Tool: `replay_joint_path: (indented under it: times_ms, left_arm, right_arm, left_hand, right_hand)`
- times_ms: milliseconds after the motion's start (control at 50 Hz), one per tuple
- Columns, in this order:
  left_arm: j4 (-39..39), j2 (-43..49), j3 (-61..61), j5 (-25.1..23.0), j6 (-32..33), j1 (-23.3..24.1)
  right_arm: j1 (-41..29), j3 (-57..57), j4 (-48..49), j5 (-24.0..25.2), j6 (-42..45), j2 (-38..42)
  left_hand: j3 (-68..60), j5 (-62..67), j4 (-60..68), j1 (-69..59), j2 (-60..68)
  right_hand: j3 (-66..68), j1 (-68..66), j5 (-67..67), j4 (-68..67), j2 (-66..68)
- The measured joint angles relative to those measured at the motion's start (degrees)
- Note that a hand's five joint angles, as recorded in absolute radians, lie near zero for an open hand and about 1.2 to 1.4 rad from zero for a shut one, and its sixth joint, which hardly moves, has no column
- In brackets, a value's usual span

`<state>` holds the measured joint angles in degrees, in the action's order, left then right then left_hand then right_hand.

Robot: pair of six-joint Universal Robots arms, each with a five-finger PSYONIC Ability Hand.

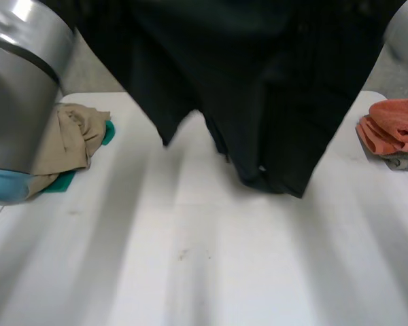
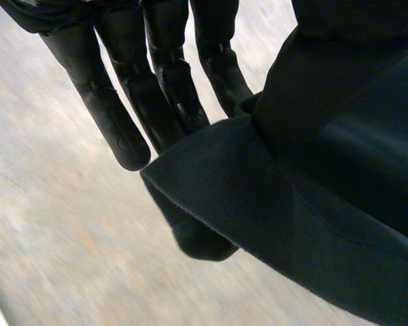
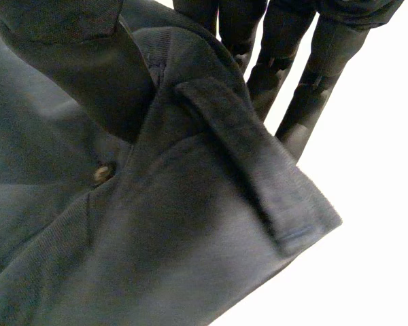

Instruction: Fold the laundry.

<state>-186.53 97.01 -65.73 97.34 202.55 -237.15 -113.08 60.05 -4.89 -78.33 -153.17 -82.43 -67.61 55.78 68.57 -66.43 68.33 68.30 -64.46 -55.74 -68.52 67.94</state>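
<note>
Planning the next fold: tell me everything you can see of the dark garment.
The dark garment is black, twill-like woven cloth with a belt loop and a button at its waistband. It hangs over the white table, two uneven lower ends dangling. The left hand and the right hand each pinch its upper edge.

A robot lab or test station is suggested. A grey arm (image 1: 20, 88) capped in light blue is seen over a bare white surface (image 1: 190, 272). A dark garment (image 1: 258, 81) is held above it, and laundry is piled at its sides: a beige cloth (image 1: 71, 139) on a green cloth (image 1: 107, 133), and an orange cloth (image 1: 398, 125). Speckled grey floor (image 1: 98, 71) is seen beyond.
</note>
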Motion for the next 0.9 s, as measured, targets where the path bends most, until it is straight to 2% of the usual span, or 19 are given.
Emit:
replay_joint_path:
  times_ms: [80,200,300,420,520,620,680,740,820,900]
  left_arm:
    - [-0.2,-5.6,0.5,-0.1,0.0,0.0]
    - [0.7,-7.1,1.6,-0.3,0.1,0.2]
    - [2.8,-1.5,2.4,-0.4,0.4,0.0]
    - [4.0,10.3,5.3,-0.5,1.7,-0.4]
    - [2.2,21.2,13.8,-0.5,5.1,-0.7]
    - [-2.9,30.3,30.0,-0.1,8.9,-1.4]
    - [-6.7,32.9,40.6,0.2,9.7,-1.7]
    - [-10.1,33.8,47.9,0.3,9.9,-1.9]
    - [-12.8,33.6,51.7,0.3,9.8,-1.7]
    - [-13.2,33.1,49.3,0.3,9.4,-1.6]
  right_arm:
    - [0.1,-3.6,-4.4,0.6,0.0,-2.9]
    - [0.7,-6.5,-10.5,2.2,0.0,-3.2]
    - [1.2,-6.7,-12.5,3.0,0.0,0.8]
    - [0.9,-6.8,-10.3,2.9,-0.2,9.9]
    - [0.3,-7.4,-0.4,1.2,-0.4,17.8]
    - [-0.4,-7.9,19.2,-2.0,-0.7,23.3]
    - [-0.7,-8.2,33.8,-4.2,-1.3,24.3]
    - [-0.9,-8.5,44.4,-5.7,-2.4,24.3]
    - [-1.0,-8.7,51.1,-6.6,-4.4,23.5]
    - [-1.0,-8.1,50.3,-6.6,-5.8,22.9]
  left_hand:
    - [-0.4,0.0,0.0,0.0,0.2]
    - [-0.5,0.0,0.0,0.0,0.2]
    - [-0.5,0.0,0.0,0.0,0.2]
    - [-0.5,0.0,0.0,0.0,0.2]
    - [-0.6,0.0,0.1,0.0,0.3]
    - [-0.7,0.0,0.3,0.0,0.4]
    - [-0.7,0.0,0.3,0.0,0.4]
    - [-0.7,0.0,0.3,0.0,0.4]
    - [-0.7,0.0,0.3,0.0,0.4]
    - [-0.7,0.0,0.3,0.0,0.4]
  right_hand:
    - [0.0,0.0,0.0,0.0,0.0]
    - [0.0,0.0,0.0,0.0,0.0]
    - [0.0,0.0,0.0,0.0,0.0]
    - [0.0,0.0,0.0,0.0,0.1]
    - [0.1,0.0,0.0,-0.2,0.1]
    - [0.2,0.0,0.0,-0.2,0.1]
    - [0.2,0.0,0.0,-0.3,0.3]
    - [0.2,0.0,0.0,-0.3,0.3]
    - [0.2,0.0,0.0,-0.3,0.3]
    - [0.2,0.0,0.0,-0.3,0.3]
